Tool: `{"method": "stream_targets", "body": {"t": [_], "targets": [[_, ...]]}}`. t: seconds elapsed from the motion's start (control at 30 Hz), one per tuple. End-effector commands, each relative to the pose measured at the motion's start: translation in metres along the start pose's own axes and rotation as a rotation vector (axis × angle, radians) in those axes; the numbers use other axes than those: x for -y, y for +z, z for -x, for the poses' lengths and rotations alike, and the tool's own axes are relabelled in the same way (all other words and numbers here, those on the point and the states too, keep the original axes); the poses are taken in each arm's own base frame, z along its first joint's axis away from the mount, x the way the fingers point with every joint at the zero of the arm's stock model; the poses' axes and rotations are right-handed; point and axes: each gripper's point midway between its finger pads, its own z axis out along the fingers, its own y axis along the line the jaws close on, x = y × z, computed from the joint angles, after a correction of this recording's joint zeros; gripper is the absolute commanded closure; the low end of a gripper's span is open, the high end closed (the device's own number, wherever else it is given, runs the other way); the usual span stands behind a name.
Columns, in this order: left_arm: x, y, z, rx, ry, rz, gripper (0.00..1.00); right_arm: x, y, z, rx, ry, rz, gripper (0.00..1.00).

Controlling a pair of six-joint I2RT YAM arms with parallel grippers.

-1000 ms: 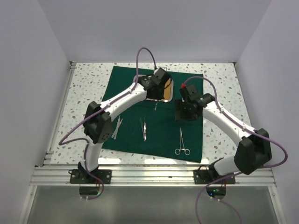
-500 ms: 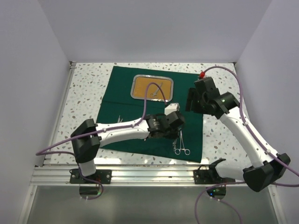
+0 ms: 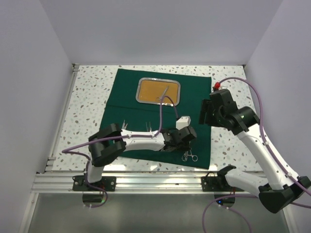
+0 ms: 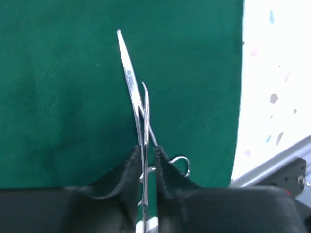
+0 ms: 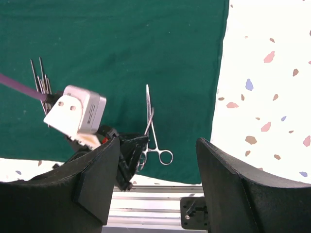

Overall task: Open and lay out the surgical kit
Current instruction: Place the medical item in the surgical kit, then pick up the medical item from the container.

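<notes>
The dark green cloth (image 3: 131, 97) lies spread on the table. On its far part sits the steel tray (image 3: 140, 92), with one silver instrument (image 3: 165, 91) on its orange-brown floor. My left gripper (image 3: 187, 147) is low over the cloth's near right part. Its fingers stand a narrow slit apart around a thin curved silver instrument (image 4: 130, 82), which runs on back between them. Right beside it, ring-handled forceps (image 5: 165, 156) lie on the cloth. Tweezers (image 5: 41, 80) lie further left. My right gripper (image 5: 158, 141) hangs open and empty, high above the cloth's right edge.
Speckled white tabletop (image 3: 228, 141) borders the cloth on the right. The aluminium rail (image 3: 160, 180) runs along the near edge, just below the forceps. White walls enclose the left, back and right sides.
My left arm swung from the tray down to the cloth's near right, beside the forceps, carrying the curved instrument. My right arm drew back to the right and rose.
</notes>
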Motion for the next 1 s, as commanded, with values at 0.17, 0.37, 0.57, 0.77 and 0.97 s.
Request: {"method": "stream_targets", "body": {"t": [0.17,0.37,0.57,0.77,0.97], "targets": [[0.008,-0.006,0.021,0.082,0.004,-0.019,0.25,-0.003,0.005,-0.007,-0.011,-0.005,0.028,0.32],[-0.01,-0.051,0.052,0.168,0.02,0.052,0.15,-0.012,0.018,-0.004,-0.023,-0.003,0.042,0.32],[-0.06,-0.062,0.057,0.169,0.001,0.102,0.17,-0.034,0.031,0.018,-0.002,0.001,0.082,0.32],[-0.045,-0.046,0.011,0.002,0.088,-0.04,0.22,-0.063,0.05,0.062,0.026,-0.007,0.088,0.32],[-0.052,-0.05,-0.008,-0.076,0.117,0.006,0.23,-0.103,0.084,0.113,0.048,-0.034,0.115,0.32]]}}
